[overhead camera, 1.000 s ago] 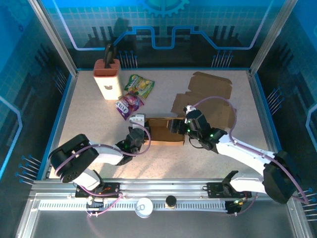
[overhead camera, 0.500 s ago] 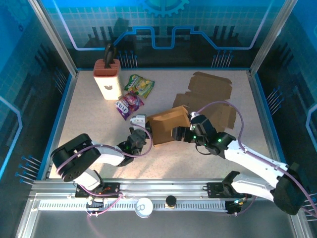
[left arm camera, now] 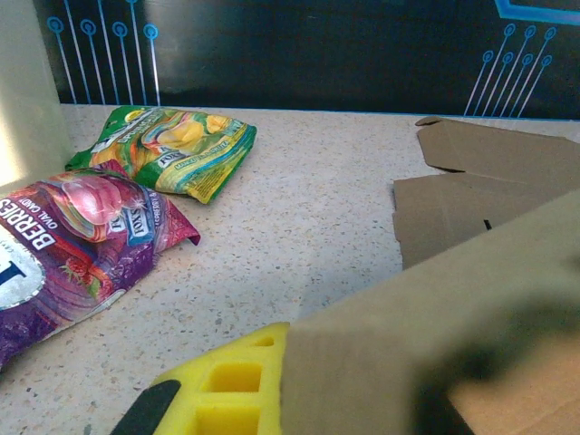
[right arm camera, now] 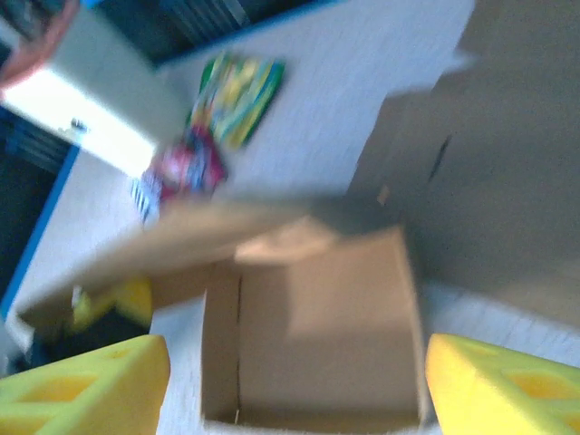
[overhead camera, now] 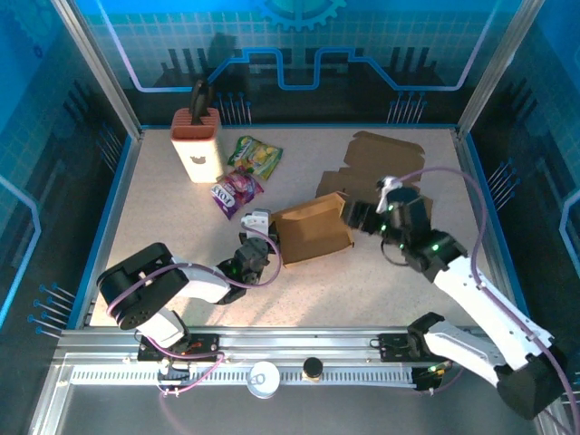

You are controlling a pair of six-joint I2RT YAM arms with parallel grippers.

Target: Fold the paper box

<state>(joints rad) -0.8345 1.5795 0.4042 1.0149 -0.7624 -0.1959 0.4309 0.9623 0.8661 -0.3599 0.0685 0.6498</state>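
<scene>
The brown paper box (overhead camera: pixel 313 234) stands in the middle of the table, its open side facing up. My left gripper (overhead camera: pixel 269 245) is shut on the box's left wall. In the left wrist view a yellow finger (left arm camera: pixel 222 391) presses against that cardboard panel (left arm camera: pixel 435 326). My right gripper (overhead camera: pixel 355 216) stands open just off the box's right end. In the blurred right wrist view its yellow fingers (right arm camera: pixel 86 385) stand wide on either side of the box's open mouth (right arm camera: pixel 313 340), with a flap hanging over the top.
Flat cardboard blanks (overhead camera: pixel 385 168) lie behind the right gripper. A green snack bag (overhead camera: pixel 255 156) and a purple one (overhead camera: pixel 236 190) lie at the back left beside a white knife block (overhead camera: pixel 197 143). Metal frame posts and blue walls ring the table.
The box has been turned slightly. My right gripper has drawn back to the right, off the box. The left gripper has kept its hold.
</scene>
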